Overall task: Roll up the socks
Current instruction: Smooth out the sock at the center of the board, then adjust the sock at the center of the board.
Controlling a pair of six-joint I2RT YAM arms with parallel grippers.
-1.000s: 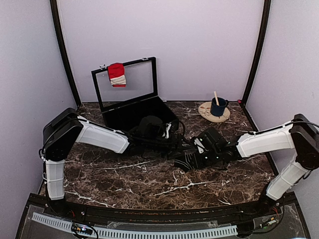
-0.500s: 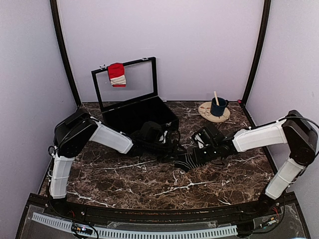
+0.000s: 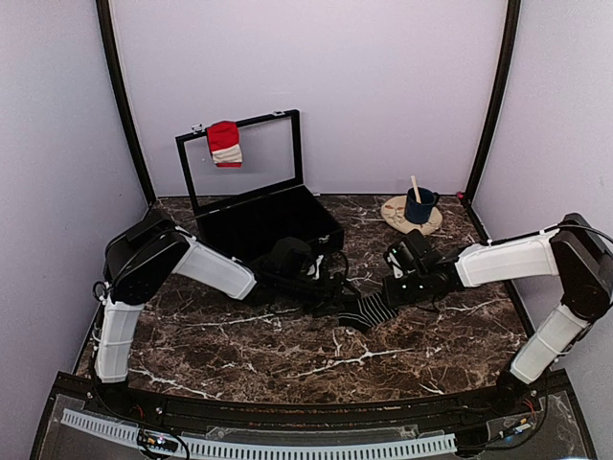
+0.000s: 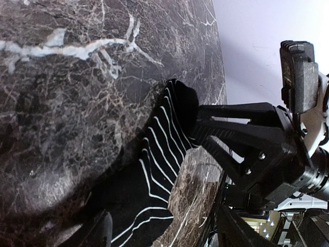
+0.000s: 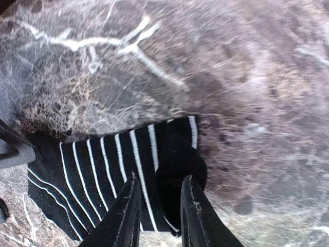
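Note:
A black sock with white stripes (image 3: 361, 309) lies on the marble table between my two grippers. My left gripper (image 3: 329, 299) is over its left end with its jaws wide apart; in the left wrist view (image 4: 164, 225) the striped sock (image 4: 154, 164) lies flat between the fingers. My right gripper (image 3: 391, 291) is at the sock's right end. In the right wrist view (image 5: 160, 179) its fingers are close together on a folded black edge of the sock (image 5: 103, 164). A red sock with a white band (image 3: 225, 143) hangs on the lid of the open black case (image 3: 251, 222), far from both grippers.
A blue mug with a wooden stick (image 3: 419, 204) stands on a round coaster (image 3: 397, 216) at the back right. Part of my left gripper sits at the case's front edge. Purple walls close in the table on three sides.
My right gripper has moved right and a little back, drawing the striped sock's end with it. My left arm has shifted inward while its gripper stayed by the sock.

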